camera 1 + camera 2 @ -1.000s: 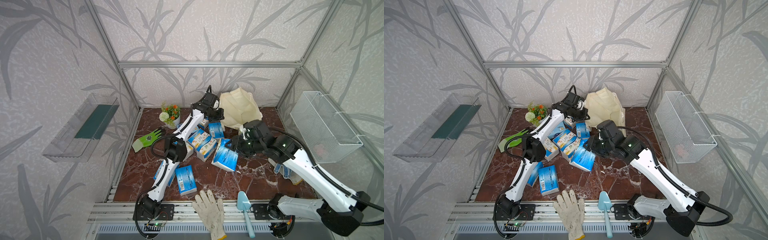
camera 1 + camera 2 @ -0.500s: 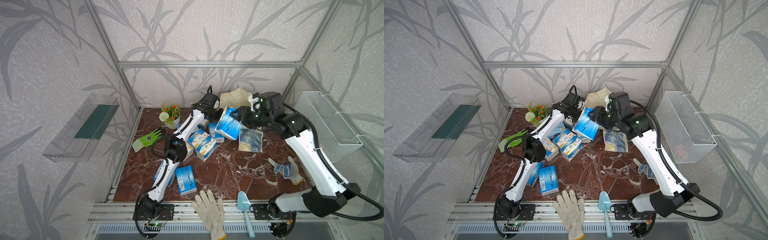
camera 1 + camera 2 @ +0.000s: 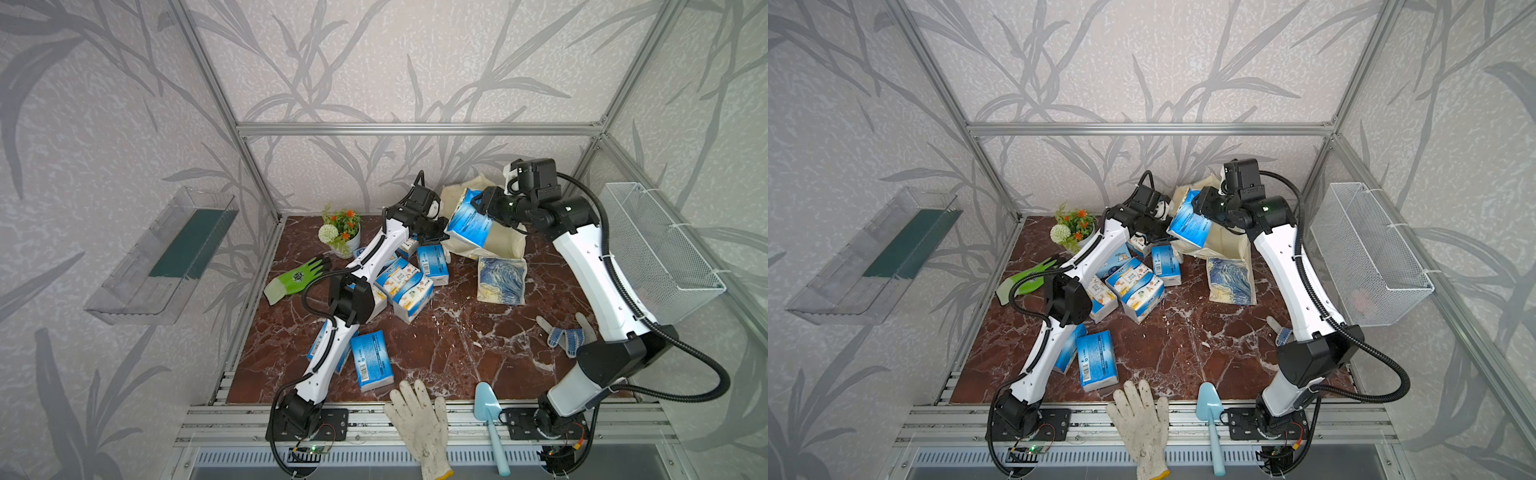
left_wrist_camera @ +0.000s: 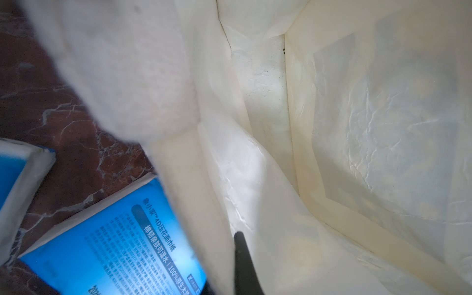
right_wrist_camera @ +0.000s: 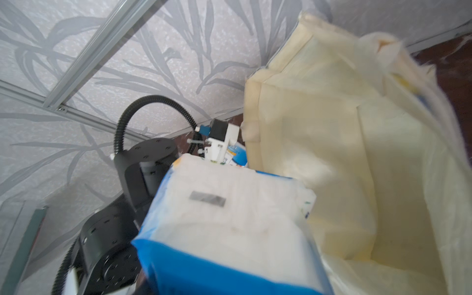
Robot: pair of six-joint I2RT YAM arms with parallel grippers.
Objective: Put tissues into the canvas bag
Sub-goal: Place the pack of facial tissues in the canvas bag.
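Obs: left gripper (image 3: 437, 233) pinched shut on near rim of canvas bag (image 3: 505, 247), judged to prop mouth open. Left wrist view looks into bag; no pack visible inside.
right gripper (image 3: 482, 204) clamps blue tissue pack (image 3: 467, 226) by one end. Pack is tilted, poised at bag mouth, likely for drop-in.
loose packs (image 3: 409, 286) clustered on marble table (image 3: 457, 340) beside left arm, not yet bagged.
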